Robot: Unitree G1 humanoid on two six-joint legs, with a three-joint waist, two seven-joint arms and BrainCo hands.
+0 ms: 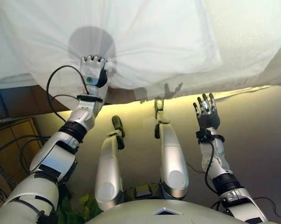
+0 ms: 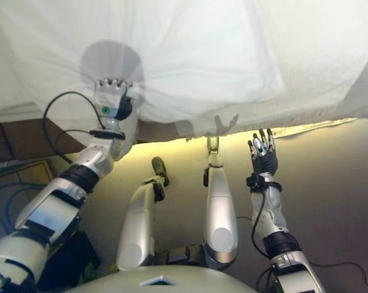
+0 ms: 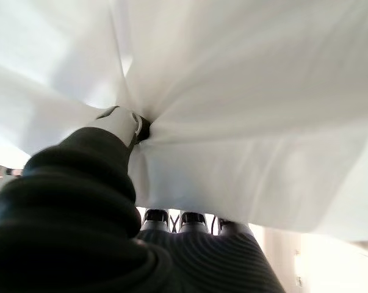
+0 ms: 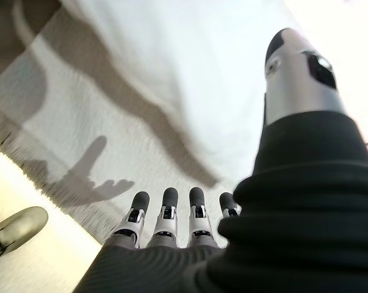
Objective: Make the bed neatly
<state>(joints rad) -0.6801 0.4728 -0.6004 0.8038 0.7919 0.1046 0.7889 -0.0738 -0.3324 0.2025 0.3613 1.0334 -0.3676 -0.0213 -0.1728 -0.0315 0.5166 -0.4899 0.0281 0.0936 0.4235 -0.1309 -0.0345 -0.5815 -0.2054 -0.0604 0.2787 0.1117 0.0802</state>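
A white sheet (image 1: 149,42) covers the bed across the top of the eye views, its lower edge hanging over the bed's side. My left hand (image 1: 93,70) is curled into this sheet near its edge; the left wrist view shows the cloth (image 3: 245,122) bunched in folds round the thumb (image 3: 119,122). My right hand (image 1: 205,112) is held up below the bed's edge with straight fingers (image 4: 165,210), holding nothing. It stays apart from the fringed blanket edge (image 4: 61,177) that hangs there.
A textured off-white blanket (image 1: 270,65) lies under the sheet at the right. A dark bed base (image 1: 19,100) and a wooden cabinet (image 1: 10,140) sit at the left. Beige floor (image 1: 261,154) spreads below the bed.
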